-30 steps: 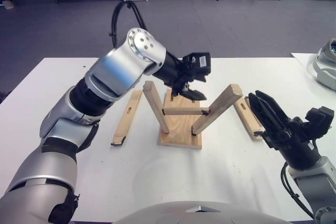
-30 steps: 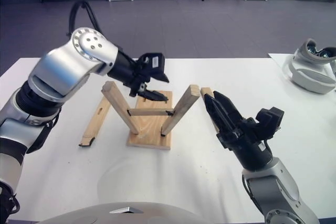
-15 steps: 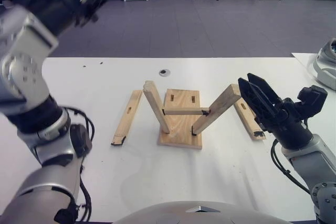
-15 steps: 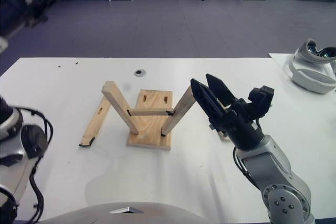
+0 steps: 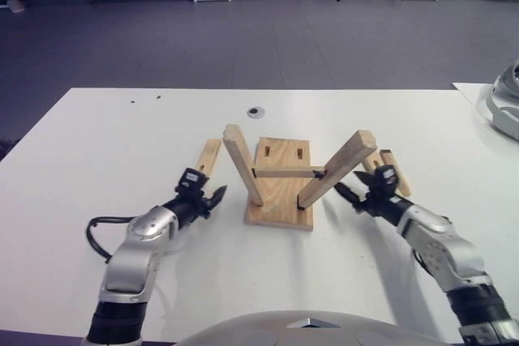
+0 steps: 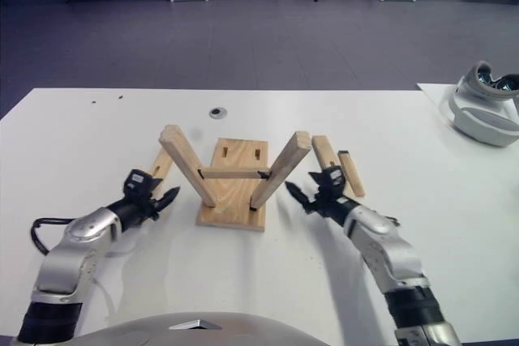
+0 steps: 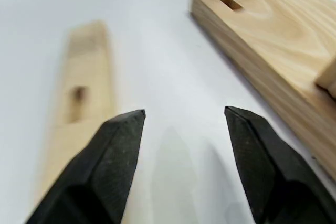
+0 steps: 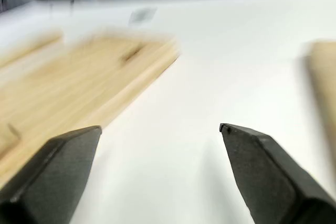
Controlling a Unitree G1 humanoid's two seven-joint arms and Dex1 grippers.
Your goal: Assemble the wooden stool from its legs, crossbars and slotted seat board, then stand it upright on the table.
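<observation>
Two legs [image 5: 242,164] and a crossbar [image 5: 285,173] up on the seat board [image 5: 280,215], about halfway there, loose leg [image 5: 204,160] and seemingly more parts [image 6: 350,173] waiting, left gripper [image 5: 216,195] and right gripper [image 5: 347,194] both spread empty.

Light tan wooden slotted seat board [image 7: 273,35] with wavy darker grain and small dark slots. Pale wooden legs [image 5: 242,164], same tan. Plain white tabletop [image 5: 97,143]. Left gripper [image 7: 184,113] and right gripper [image 8: 160,128] have matte black jaws. Dark grey floor [image 5: 284,38].
</observation>
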